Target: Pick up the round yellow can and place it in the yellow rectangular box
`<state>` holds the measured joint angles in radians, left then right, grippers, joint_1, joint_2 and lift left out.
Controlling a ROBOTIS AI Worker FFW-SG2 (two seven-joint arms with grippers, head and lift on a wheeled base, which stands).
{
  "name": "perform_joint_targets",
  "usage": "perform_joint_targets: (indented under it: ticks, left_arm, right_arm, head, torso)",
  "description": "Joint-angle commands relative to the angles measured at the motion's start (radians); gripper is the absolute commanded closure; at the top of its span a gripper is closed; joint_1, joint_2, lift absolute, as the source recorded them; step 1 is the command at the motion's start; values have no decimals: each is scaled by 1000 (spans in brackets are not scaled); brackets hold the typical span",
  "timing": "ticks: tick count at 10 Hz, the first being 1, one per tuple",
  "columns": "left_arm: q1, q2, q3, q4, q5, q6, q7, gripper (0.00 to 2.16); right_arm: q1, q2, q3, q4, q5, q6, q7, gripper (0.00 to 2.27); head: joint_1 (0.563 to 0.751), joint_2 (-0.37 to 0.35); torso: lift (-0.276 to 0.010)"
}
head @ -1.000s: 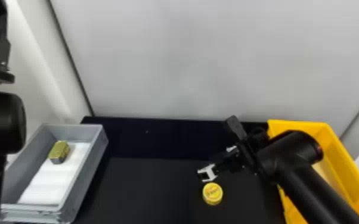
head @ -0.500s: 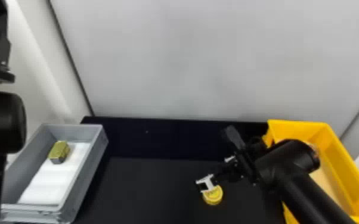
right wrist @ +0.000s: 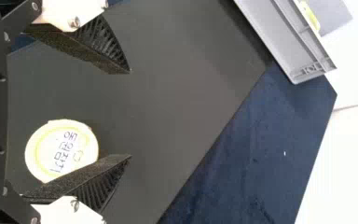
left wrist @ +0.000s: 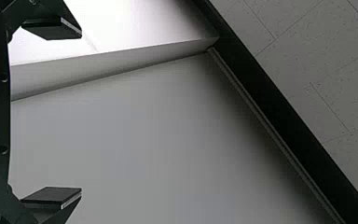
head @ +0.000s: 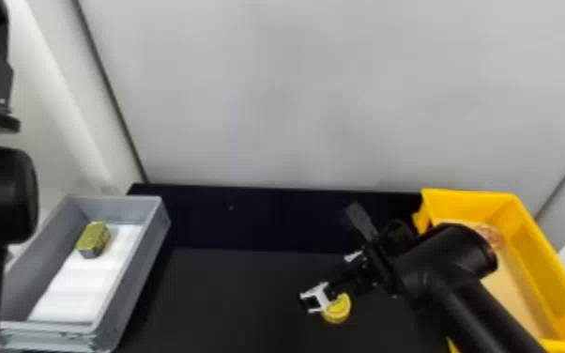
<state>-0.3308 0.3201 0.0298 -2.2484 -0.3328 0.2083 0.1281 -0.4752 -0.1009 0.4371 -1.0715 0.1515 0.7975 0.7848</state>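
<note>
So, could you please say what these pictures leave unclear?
- Right wrist view: part of the yellow can, behind a finger of the right gripper.
- Head view: part of the yellow box, behind the right arm, cropped below.
- Head view: the reddish item inside, too small to identify.

The round yellow can (head: pixel 340 311) lies printed-side up on the table (head: pixel 239 291), left of the yellow rectangular box (head: pixel 530 249).
</note>
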Motion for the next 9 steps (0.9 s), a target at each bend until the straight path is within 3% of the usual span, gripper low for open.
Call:
perform_joint_targets:
  ticks: [1,9]
  left_arm:
    - [12,7,13,-11,0,7,-2,96]
    - [16,10,16,-22,0,20,-4,96]
  right_arm:
    - [18,-5,5,-42,7,27,9,180]
    - [73,-26,-17,-50,66,54,33,193]
  head:
    - [663,54]
    - [663,54]
  torso:
    - [-10]
    - [-10]
